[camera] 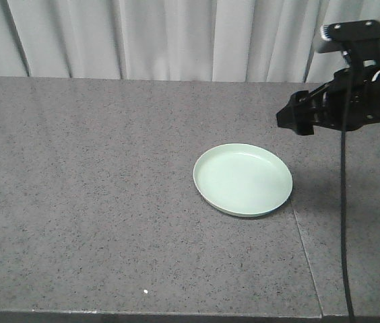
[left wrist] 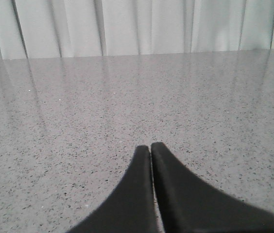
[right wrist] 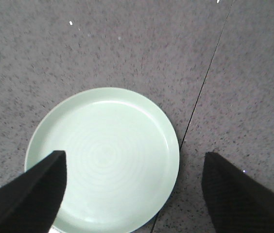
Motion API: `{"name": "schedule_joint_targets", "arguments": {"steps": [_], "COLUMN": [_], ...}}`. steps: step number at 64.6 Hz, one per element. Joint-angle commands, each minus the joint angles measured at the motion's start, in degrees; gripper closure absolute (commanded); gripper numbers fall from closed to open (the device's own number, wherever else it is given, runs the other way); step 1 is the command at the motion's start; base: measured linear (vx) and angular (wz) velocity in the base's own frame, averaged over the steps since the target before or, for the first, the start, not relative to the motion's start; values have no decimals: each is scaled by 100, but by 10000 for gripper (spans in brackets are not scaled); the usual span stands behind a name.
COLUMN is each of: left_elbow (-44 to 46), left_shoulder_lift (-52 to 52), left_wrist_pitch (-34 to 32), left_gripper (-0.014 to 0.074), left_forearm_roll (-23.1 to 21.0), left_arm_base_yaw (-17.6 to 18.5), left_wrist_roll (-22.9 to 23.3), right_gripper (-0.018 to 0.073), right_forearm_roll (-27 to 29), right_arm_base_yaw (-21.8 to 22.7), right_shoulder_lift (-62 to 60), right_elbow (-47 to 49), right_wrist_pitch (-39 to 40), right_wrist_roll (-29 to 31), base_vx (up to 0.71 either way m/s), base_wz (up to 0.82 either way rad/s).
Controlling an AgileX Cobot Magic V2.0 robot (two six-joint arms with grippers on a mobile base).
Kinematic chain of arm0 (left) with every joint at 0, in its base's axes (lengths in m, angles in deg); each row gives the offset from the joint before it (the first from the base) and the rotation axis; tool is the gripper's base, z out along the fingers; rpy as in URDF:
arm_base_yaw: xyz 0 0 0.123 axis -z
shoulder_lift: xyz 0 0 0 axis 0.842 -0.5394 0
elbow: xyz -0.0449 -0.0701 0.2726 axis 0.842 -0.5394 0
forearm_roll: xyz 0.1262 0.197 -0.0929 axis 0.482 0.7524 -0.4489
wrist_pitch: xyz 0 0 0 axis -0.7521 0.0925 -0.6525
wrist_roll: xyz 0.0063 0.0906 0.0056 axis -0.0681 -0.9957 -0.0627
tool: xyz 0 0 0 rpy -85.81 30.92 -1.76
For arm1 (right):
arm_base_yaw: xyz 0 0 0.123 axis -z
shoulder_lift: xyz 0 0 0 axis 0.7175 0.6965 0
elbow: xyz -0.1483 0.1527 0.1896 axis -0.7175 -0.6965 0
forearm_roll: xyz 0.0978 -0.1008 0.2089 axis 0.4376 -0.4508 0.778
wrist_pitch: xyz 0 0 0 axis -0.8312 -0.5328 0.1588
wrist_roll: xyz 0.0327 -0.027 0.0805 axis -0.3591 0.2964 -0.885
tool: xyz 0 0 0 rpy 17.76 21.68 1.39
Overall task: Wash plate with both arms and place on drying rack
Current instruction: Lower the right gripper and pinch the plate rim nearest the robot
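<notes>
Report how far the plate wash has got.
Done: nothing yet. The plate lies flat on the counter, ungripped.
In hand: the right gripper hangs open over the plate, apparently lining up a pick. The left gripper is shut, low over the counter, away from the plate.
Left: grasping, washing with both arms and racking.

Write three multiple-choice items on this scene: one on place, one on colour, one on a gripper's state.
1. Where does the plate lie? A) in a sink B) on the grey speckled counter C) on a rack
2. Its colour? A) white B) blue C) pale mint green
3. The left gripper is: A) shut B) wide open C) holding the plate
Key: 1B, bare counter surrounds it in the front view; 2C, both views of it show that tint; 3A, its fingers meet in the left wrist view.
</notes>
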Motion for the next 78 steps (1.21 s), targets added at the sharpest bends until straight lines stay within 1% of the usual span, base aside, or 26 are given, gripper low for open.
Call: {"name": "schedule_joint_targets", "arguments": {"steps": [1, 12, 18, 29, 33, 46, 54, 60, 65, 78], "left_elbow": [169, 169, 169, 169, 169, 169, 169, 169, 169, 169], "left_shoulder_lift": [88, 88, 88, 88, 88, 88, 88, 88, 88, 88], "left_wrist_pitch": [-448, -448, -448, -448, -448, -448, -448, -448, -448, -448], "left_gripper": [603, 603, 603, 603, 603, 603, 603, 603, 603, 603], "left_forearm_roll": [-10, -10, -10, -10, -10, -10, -10, -10, -10, -10], "left_arm_base_yaw": [-9, -9, -9, -9, -9, -9, -9, -9, -9, -9], "left_wrist_roll": [40, 40, 40, 40, 40, 40, 40, 40, 40, 40], "right_gripper": [12, 12, 12, 12, 12, 14, 41, 92, 162, 451], "right_forearm_roll": [-238, -945, -1158, -1223, -1256, -1270, -1270, -1284, -1291, -1325], "right_arm_base_yaw": [13, 13, 13, 13, 13, 13, 13, 13, 13, 13], "right_shoulder_lift": [433, 1344, 1685, 2159, 2278, 2516, 2578, 2578, 2578, 2578], "right_elbow": [549, 1154, 1439, 1815, 1854, 1878, 1878, 1878, 1878, 1878], "right_wrist_pitch": [-51, -429, -629, -891, -911, -1105, -1213, -1279, -1360, -1672], "right_wrist_roll": [-338, -1015, -1193, -1269, -1362, -1362, -1362, -1362, -1362, -1357], "base_vx": [0, 0, 0, 0, 0, 0, 0, 0, 0, 0], "base_wz": [0, 0, 0, 0, 0, 0, 0, 0, 0, 0]}}
